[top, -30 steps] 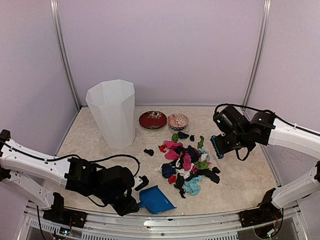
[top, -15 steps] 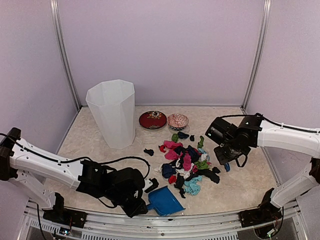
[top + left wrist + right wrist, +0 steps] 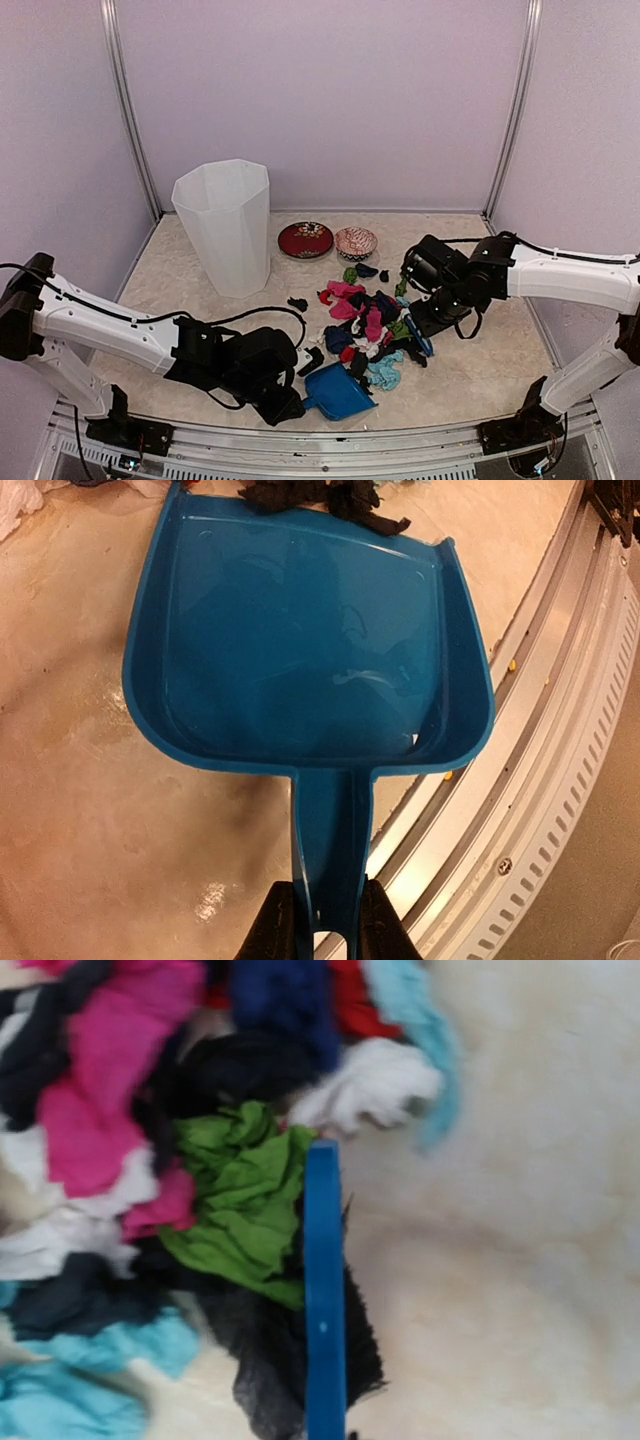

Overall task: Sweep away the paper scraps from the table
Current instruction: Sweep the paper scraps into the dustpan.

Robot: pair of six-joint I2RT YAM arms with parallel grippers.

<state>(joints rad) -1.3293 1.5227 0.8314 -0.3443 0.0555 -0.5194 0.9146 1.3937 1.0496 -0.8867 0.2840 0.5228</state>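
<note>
The scraps (image 3: 372,322) lie in one loose heap on the table (image 3: 180,290), a little right of its middle, between the two arms. One black wad (image 3: 297,303) sits apart, just left of the heap.

The left gripper (image 3: 322,928) is narrow, its fingers (image 3: 280,925) pinching the handle of the dustpan (image 3: 300,650). The pan lies flat on the table near the front frame (image 3: 545,780) with its mouth facing the heap. Black scraps touch its lip, and the pan itself holds nothing (only glare on the blue plastic).

The right gripper (image 3: 428,318) is clamped tight on the brush (image 3: 324,1300) at the heap's right side. Its own fingers do not show in the wrist view. There the brush's blue back runs up from the bottom edge, with its tip against a green wad (image 3: 245,1200). Pink, white, navy and teal wads crowd to the left of it, and bare table lies to the right.

Behind the heap stand two bowls (image 3: 330,241), side by side. A tall white bin (image 3: 225,225) stands left of them, well apart from the scraps.
</note>
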